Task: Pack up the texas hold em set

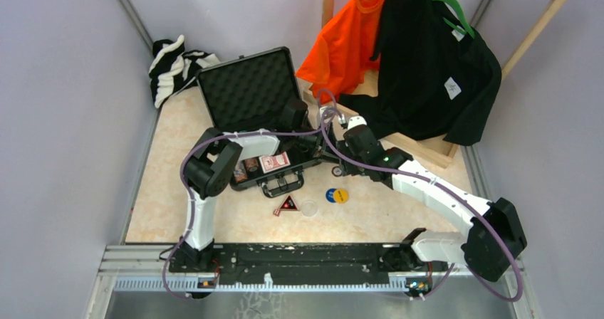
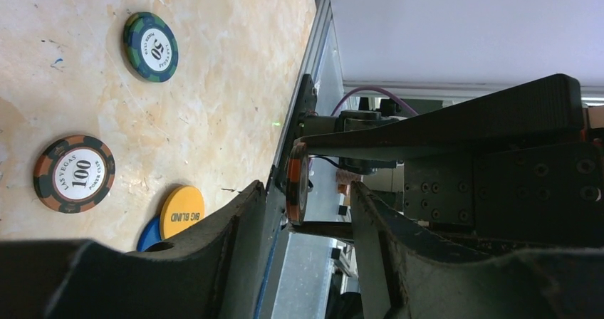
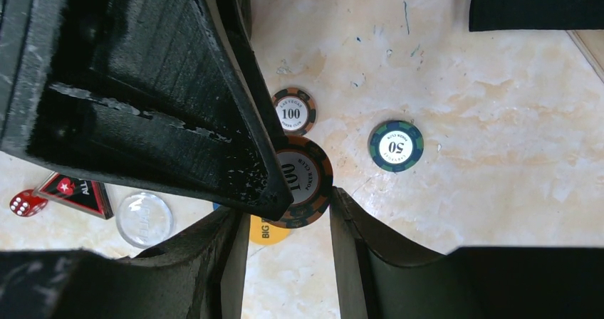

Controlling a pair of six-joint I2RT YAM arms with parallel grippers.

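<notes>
Right wrist view is showing the right pincer gripping an orange-and-black held chip by its rim, face to the lens, at the frame's centre. Left wrist view is showing that same chip edge-on, with the left pincer standing half open around it, one finger facing each flat side and a gap showing on both. It is touching nothing yet, so this is looking like a hand-over in mid-air above the counter.

Just above the held chip in the right wrist frame, a loose 100 chip is lying flat, and a 50 chip is lying to the right. The yellow disc and blue disc are touching each other at lower left of the left wrist frame. The clear disc, triangle and a red die are sitting at left.

In the top view the briefcase is standing open at upper centre, with the card deck already lying in its tray.

Packing is looking partly done: the chips, discs, triangle and die are waiting outside, and the lid is not yet closed.
</notes>
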